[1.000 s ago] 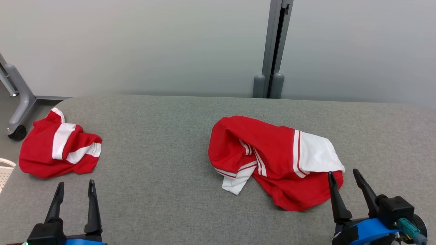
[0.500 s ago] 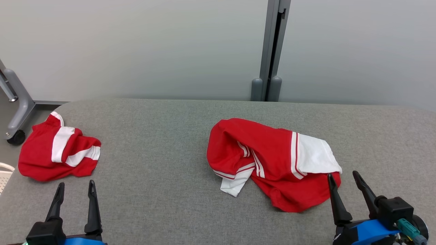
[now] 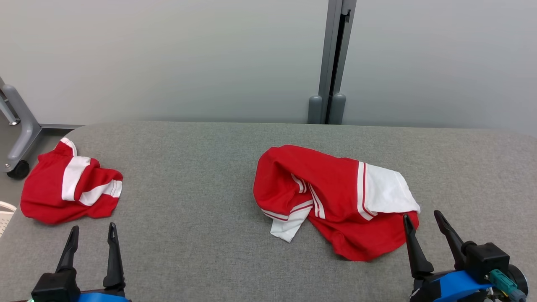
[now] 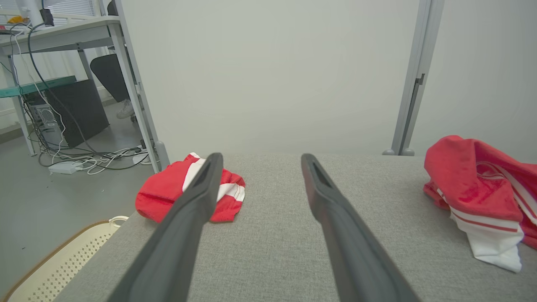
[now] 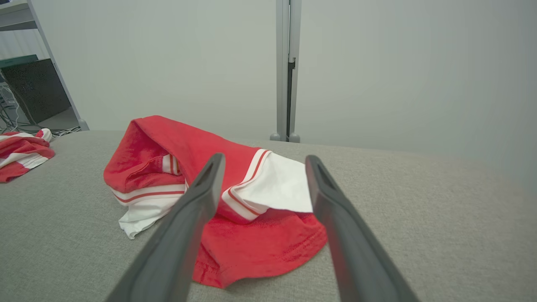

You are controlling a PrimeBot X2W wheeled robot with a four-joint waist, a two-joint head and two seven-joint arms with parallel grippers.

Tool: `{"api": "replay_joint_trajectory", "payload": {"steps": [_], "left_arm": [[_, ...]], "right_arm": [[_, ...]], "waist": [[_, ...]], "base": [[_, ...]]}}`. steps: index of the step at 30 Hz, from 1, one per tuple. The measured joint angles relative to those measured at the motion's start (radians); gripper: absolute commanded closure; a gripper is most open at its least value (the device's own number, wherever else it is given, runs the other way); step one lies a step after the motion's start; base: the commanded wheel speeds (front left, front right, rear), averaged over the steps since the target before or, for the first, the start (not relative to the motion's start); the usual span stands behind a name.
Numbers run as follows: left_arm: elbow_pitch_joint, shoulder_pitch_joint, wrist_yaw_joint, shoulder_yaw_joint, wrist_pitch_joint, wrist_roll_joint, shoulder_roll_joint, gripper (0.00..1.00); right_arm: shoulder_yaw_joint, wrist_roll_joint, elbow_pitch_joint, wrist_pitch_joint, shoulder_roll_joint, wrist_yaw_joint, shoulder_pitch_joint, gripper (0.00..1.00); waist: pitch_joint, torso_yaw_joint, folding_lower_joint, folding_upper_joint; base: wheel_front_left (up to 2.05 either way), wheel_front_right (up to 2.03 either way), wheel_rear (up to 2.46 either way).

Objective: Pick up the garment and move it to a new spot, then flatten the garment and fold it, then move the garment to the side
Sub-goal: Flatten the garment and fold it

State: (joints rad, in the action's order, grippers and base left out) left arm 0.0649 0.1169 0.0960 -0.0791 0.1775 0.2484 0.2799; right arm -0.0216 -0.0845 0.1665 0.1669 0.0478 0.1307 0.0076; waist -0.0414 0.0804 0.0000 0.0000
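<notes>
Moved: only my camera.
Garment (image 3: 335,201): soft, light; I'd pinch the near hem.
Left gripper (image 3: 93,227), right gripper (image 3: 420,214): fingers apart.

Crumpled red/wht garment (image 3: 335,188), ctr-right

Cream perforated basket (image 4: 58,268) beside grey table (image 4: 268,201); tangled cables (image 4: 90,161); possibly computer tower (image 4: 77,111).

Pale partition wall (image 3: 168,54) behind grey table (image 3: 188,167), desk (image 4: 63,32) at left.
</notes>
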Motion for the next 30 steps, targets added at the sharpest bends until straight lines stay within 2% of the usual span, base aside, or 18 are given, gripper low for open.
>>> {"api": "replay_joint_trajectory", "payload": {"steps": [17, 20, 25, 30], "left_arm": [[0.002, -0.017, 0.003, -0.031, -0.018, 0.005, 0.007, 0.00], [0.011, -0.058, -0.020, -0.073, -0.025, -0.007, -0.001, 0.00], [0.074, -0.187, -0.086, -0.171, -0.031, -0.035, -0.032, 0.00], [0.200, -0.338, -0.156, -0.264, -0.039, -0.070, -0.066, 0.00]], "right_arm": [[0.012, -0.005, 0.006, -0.003, 0.000, 0.000, -0.002, 0.00], [0.017, -0.006, 0.005, -0.003, 0.000, 0.000, -0.006, 0.00], [0.021, -0.006, 0.001, -0.003, 0.000, 0.000, -0.029, 0.00], [0.020, -0.006, 0.000, 0.002, 0.000, 0.000, -0.055, 0.00]], "waist": [[0.017, -0.022, 0.0000, 0.0002], [0.029, -0.043, 0.0000, 0.0002], [0.066, -0.090, 0.0000, 0.0002], [0.117, -0.146, 0.0002, 0.0003]], "base": [[0.00, 0.00, 0.00], [0.00, 0.00, 0.00], [0.00, 0.00, 0.00], [0.00, 0.00, 0.00]]}}
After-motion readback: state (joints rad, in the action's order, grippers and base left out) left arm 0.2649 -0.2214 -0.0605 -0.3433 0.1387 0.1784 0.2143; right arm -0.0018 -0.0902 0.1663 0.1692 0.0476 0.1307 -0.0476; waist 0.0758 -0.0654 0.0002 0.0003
